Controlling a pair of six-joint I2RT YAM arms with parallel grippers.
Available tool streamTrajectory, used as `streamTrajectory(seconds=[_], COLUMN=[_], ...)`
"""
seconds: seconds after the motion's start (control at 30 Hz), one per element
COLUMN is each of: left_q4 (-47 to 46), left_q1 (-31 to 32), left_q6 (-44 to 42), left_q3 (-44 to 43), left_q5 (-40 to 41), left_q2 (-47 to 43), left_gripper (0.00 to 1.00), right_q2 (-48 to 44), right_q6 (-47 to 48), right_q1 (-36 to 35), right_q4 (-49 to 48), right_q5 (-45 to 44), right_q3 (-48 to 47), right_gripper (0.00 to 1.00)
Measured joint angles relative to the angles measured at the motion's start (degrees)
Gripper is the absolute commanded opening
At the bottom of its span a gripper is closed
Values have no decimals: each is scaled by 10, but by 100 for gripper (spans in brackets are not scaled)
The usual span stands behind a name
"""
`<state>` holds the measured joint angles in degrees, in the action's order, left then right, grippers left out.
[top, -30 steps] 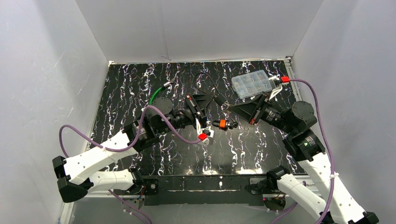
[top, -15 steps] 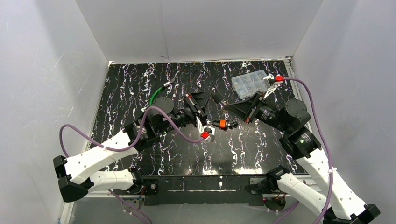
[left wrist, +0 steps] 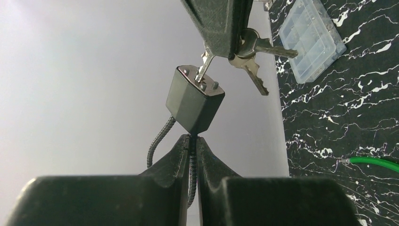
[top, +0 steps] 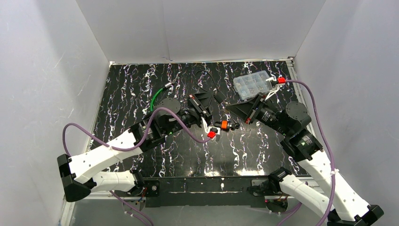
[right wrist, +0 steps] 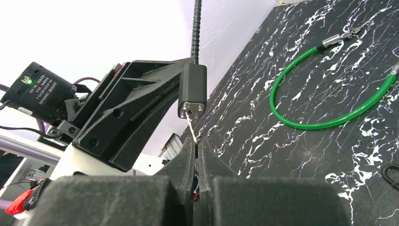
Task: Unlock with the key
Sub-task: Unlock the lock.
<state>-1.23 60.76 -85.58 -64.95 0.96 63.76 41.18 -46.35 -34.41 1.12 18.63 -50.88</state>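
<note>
Green loop (top: 157,95): we see it lying flat on the bench (top: 127,80), well apart from the lock, on the left.
Left pincer (left wrist: 193,141): clenched on the lock cable (left wrist: 156,141), just below the lock body (left wrist: 194,100).
Lock body: we find it held off the bench near the middle, between the two pincers.
Key (left wrist: 205,63): its blade sits in the lock body's end face; we count two spare keys (left wrist: 256,77) hanging beside it.
Right pincer (right wrist: 196,143): clenched on the key's head.
Clear box (top: 254,84): resting on the bench, far right.
</note>
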Motion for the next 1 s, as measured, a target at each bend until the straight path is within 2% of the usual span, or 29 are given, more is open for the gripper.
streamTrajectory(seconds=[1.0], left_q4=[-15], left_q1=[1], left_q6=[-21], left_q3=[9], left_q5=[11], left_q2=[2], left_gripper=[0], right_q2=[3], right_q6=[-23], right_q1=[-1], right_q4=[-38], right_q5=[-19], right_q3=[30], right_gripper=[1])
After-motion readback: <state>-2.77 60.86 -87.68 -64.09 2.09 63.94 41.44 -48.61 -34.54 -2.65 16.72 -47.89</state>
